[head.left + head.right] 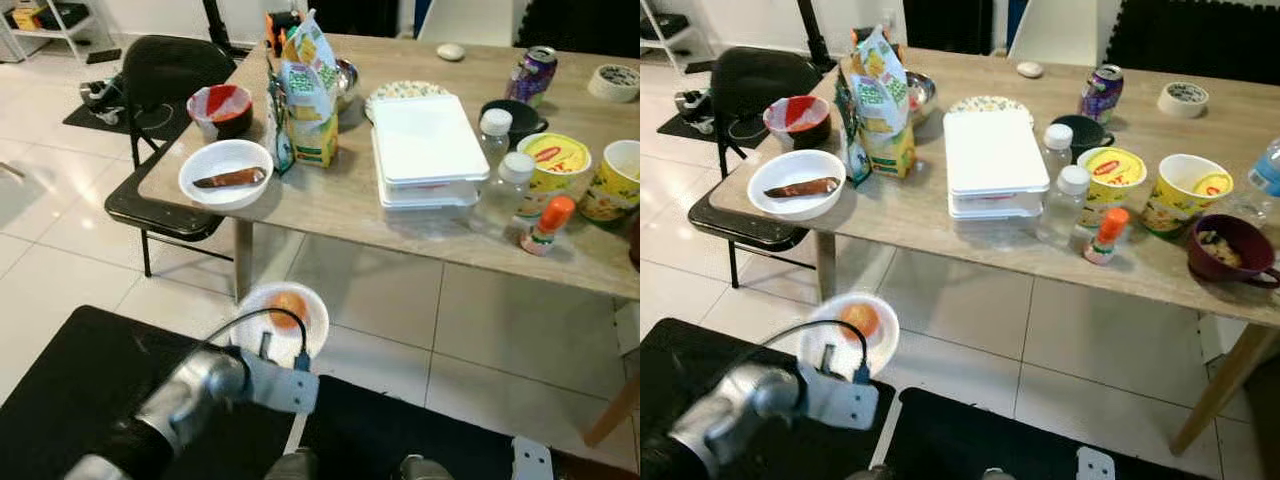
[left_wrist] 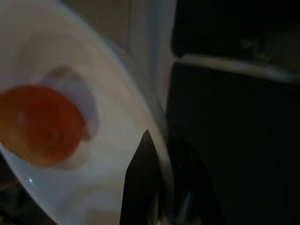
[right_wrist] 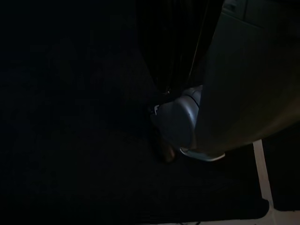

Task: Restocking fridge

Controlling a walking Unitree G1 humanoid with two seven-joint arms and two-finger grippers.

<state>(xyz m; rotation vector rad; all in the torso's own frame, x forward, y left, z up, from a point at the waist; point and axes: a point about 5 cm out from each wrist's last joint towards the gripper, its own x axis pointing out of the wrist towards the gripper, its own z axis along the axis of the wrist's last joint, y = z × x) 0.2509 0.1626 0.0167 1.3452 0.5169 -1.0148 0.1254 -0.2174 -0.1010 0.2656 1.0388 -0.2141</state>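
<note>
The left gripper (image 2: 159, 187) is closed on the rim of the white bowl (image 1: 310, 325), which should stay level so the orange fruit (image 1: 288, 304) cannot roll off.

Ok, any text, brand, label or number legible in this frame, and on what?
None can be read.
Green and yellow carton: print too blurred.
Yellow tubs: red logo, illegible.
Purple can: lettering too small.
Small orange-capped bottle: label unreadable.
Left hand grips a white bowl, which bears no text.
</note>
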